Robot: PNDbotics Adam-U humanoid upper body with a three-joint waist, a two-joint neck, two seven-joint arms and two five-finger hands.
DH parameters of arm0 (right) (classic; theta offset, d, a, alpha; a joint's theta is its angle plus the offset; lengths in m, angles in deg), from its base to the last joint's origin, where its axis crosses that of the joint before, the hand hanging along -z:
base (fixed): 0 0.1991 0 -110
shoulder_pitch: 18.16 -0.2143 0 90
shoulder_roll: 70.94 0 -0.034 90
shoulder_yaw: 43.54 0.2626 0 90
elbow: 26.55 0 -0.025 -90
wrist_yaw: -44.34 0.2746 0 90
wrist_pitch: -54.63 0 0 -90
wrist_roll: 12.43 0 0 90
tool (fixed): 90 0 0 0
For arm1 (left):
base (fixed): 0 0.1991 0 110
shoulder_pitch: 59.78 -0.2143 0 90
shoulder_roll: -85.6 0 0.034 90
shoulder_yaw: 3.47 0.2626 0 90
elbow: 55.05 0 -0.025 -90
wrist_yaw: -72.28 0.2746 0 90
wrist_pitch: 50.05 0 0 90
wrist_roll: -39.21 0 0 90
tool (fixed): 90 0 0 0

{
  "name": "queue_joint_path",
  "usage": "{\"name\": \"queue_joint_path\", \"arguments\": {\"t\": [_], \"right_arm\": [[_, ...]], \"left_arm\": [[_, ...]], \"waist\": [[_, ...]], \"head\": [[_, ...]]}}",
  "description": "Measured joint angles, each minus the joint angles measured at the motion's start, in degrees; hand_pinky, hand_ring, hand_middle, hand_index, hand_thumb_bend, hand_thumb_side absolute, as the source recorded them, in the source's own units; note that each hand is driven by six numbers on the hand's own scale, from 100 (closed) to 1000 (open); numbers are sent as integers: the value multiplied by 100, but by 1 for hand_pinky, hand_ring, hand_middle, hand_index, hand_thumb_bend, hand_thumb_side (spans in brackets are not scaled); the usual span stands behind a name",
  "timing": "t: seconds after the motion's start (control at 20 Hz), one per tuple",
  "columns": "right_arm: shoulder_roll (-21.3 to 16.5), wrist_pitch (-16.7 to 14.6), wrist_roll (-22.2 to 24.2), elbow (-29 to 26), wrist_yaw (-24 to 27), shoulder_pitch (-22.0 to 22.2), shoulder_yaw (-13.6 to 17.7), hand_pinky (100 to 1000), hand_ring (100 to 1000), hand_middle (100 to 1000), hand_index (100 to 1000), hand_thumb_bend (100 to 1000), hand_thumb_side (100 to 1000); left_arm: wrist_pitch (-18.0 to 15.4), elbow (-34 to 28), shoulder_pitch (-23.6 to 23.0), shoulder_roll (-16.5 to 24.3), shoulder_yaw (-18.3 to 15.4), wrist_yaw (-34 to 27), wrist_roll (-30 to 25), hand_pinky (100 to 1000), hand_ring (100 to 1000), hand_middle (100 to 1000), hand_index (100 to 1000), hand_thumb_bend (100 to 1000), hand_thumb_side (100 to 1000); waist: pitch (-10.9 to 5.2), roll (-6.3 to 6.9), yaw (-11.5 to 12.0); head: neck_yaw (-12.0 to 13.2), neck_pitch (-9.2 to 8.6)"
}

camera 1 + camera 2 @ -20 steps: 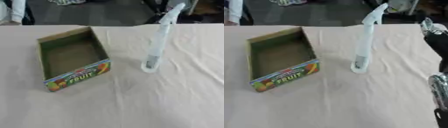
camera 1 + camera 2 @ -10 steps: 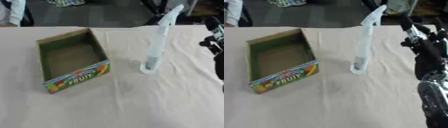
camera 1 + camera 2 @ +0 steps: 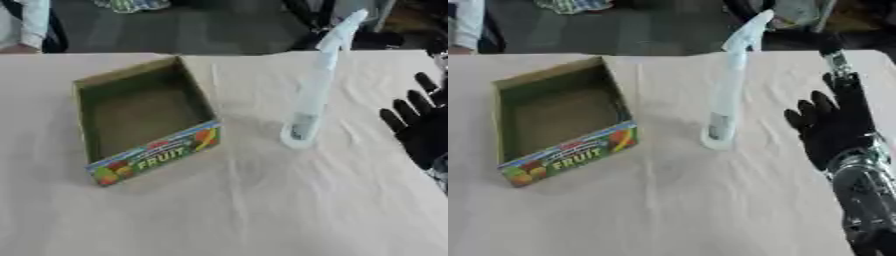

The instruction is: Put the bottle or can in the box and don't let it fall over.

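Bottle [image 3: 726,95]: tall, pale, upright on your desk [image 3: 667,210], at 3 o'clock of the box.
Box [image 3: 557,125]: open top, "FRUIT" on its near wall.
Right robot hand [image 3: 833,125]: wide, fingers straight, at 3 o'clock of the bottle, apart from it.

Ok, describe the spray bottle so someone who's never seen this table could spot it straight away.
On the cloth-covered table, look right of the open cardboard box with FRUIT printed on its front. The spray bottle stands upright there, between the box and the black right hand: tall, slim, pale and translucent, the only standing thing.
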Motion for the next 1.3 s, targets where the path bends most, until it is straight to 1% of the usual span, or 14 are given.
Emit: {"name": "queue_joint_path", "arguments": {"t": [0.1,0.15,0.2,0.25,0.35,0.4,0.45,0.8,1.1,1.3], "right_arm": [[-18,-91,-13,0,259,-1,-20,100,100,100,945,554,331],[-23,-126,-15,0,362,-2,-22,100,100,100,943,534,342],[-25,-163,-9,0,476,-2,-35,100,100,100,942,487,393],[-25,-199,10,0,594,-3,-55,100,100,100,941,460,439],[-26,-279,53,0,811,-3,-76,100,100,100,941,426,599],[-26,-321,69,0,909,-3,-89,100,100,100,941,415,646],[-26,-361,75,0,998,-3,-92,100,100,100,940,409,667],[-25,-496,-5,0,1472,-62,-217,100,100,100,940,397,720],[-25,-484,-18,1,1577,-254,-233,100,100,100,934,403,739],[-23,-517,-24,65,1664,-386,-264,100,100,100,931,398,735]], "left_arm": [[0,0,0,0,1,-1,0,1000,1000,1000,934,187,818],[0,0,0,0,1,-1,0,1000,1000,1000,933,187,817],[0,0,0,0,2,-1,0,1000,1000,1000,933,187,818],[0,0,0,0,2,-2,0,1000,1000,1000,932,187,818],[0,0,0,0,5,-2,0,1000,1000,1000,931,185,818],[0,0,0,0,9,-2,0,1000,1000,1000,930,185,818],[0,0,0,0,16,-2,0,1000,1000,1000,930,184,819],[4,0,-17,4,31,-3,-5,1000,1000,1000,930,183,821],[23,0,-47,7,33,-10,-25,1000,1000,1000,929,184,821],[22,0,-48,8,35,-30,-33,1000,1000,1000,929,183,821]], "waist": [[0,0,0],[0,0,0],[0,0,0],[1,0,0],[1,0,2],[2,0,6],[3,-2,17],[6,-28,33],[6,-55,26],[6,-56,27]], "head": [[1,0],[3,0],[7,0],[18,0],[36,0],[48,0],[54,0],[125,-1],[119,-1],[98,-19]]}}
